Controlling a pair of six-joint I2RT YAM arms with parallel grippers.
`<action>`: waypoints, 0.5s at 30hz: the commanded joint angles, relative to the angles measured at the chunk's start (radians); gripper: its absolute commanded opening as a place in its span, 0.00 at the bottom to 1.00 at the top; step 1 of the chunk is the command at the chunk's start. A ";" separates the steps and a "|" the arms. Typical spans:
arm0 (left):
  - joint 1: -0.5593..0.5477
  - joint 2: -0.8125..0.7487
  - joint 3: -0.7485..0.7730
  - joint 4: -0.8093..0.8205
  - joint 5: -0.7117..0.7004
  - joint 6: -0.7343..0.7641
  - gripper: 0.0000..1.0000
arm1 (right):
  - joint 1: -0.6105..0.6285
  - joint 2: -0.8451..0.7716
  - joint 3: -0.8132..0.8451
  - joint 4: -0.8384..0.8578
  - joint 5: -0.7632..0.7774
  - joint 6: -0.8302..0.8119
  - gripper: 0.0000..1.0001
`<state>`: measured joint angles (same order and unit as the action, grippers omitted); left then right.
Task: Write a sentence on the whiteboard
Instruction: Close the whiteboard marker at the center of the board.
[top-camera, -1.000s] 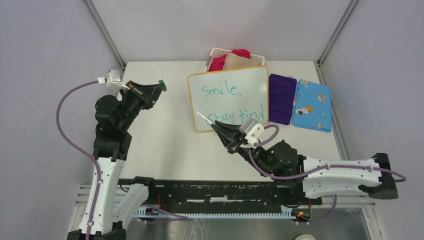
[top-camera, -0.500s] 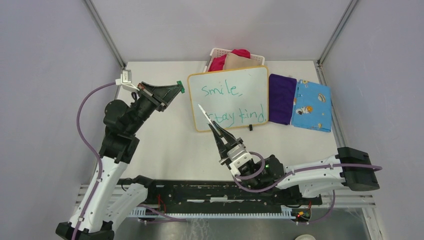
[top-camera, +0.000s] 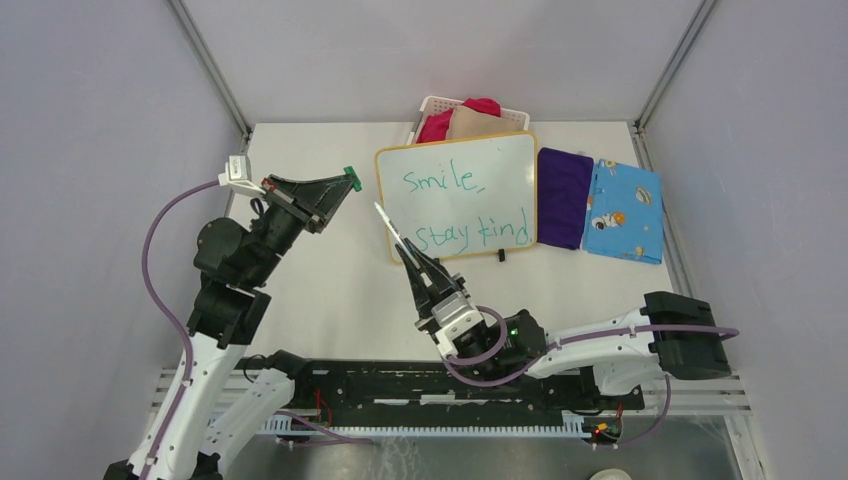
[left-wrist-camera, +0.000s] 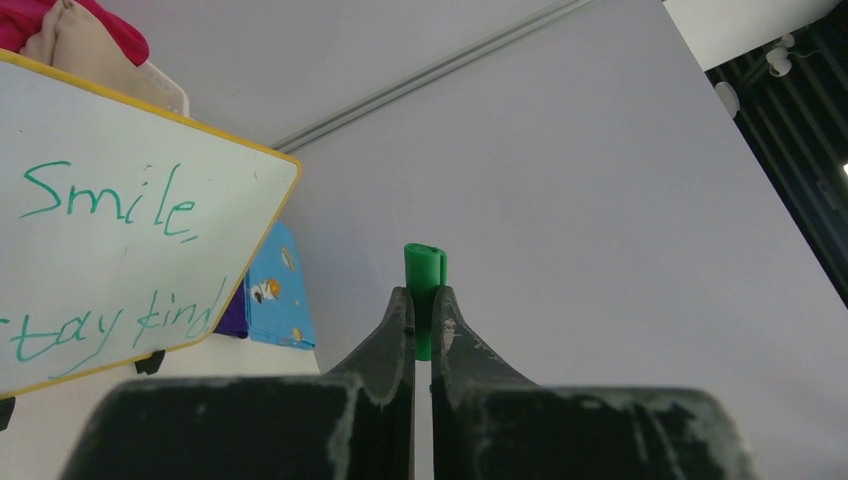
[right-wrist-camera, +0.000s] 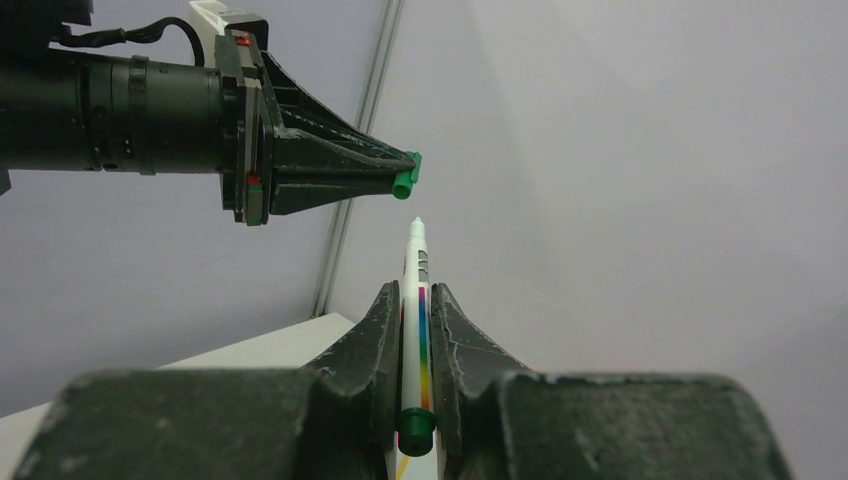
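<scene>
The writing itself is looking finished. The sentence (top-camera: 440, 181), green words reading "Smile," over "stay kind", is showing in two lines on the whiteboard (top-camera: 505, 160). The board is resting at the far middle of the tabletop (top-camera: 320, 290), just in front of a white basket (top-camera: 515, 118), with a purple cloth (top-camera: 565, 195) just beside its right edge and a blue patterned cloth (top-camera: 625, 210) beyond that.

The left jaws are pinching fully shut on a small green cap (left-wrist-camera: 424, 275), which is sticking out past their tips. They are hanging above the tabletop, just left of the board. The right jaws are standing only narrowly parted, clamping a white marker (right-wrist-camera: 416, 260) along its barrel. The marker's bare tip is pointing up and away, off the board and toward the cap.

Seen from the right wrist, the cap is sitting just above and slightly left of the marker tip, near it but clearly apart.

So the step in hand is probably capping the marker, not more writing. The next move is calling for fine alignment. The tip needs bringing in line with the cap's open end, then the two pressing together along one straight line. Which way that open end is facing is hard to tell, so the cap may need turning first.
</scene>
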<state>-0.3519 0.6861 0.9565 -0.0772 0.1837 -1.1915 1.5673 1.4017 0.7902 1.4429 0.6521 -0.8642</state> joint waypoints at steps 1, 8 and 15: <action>-0.014 -0.013 0.041 0.002 -0.013 -0.037 0.02 | 0.007 0.023 0.078 0.041 -0.013 0.013 0.00; -0.023 -0.014 0.041 0.002 -0.001 -0.033 0.02 | 0.007 0.042 0.109 0.007 -0.019 0.037 0.00; -0.029 -0.020 0.045 0.002 0.006 -0.020 0.02 | 0.006 0.057 0.126 0.001 -0.008 0.045 0.00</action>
<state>-0.3740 0.6758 0.9565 -0.0818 0.1848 -1.1961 1.5688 1.4563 0.8677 1.4193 0.6468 -0.8375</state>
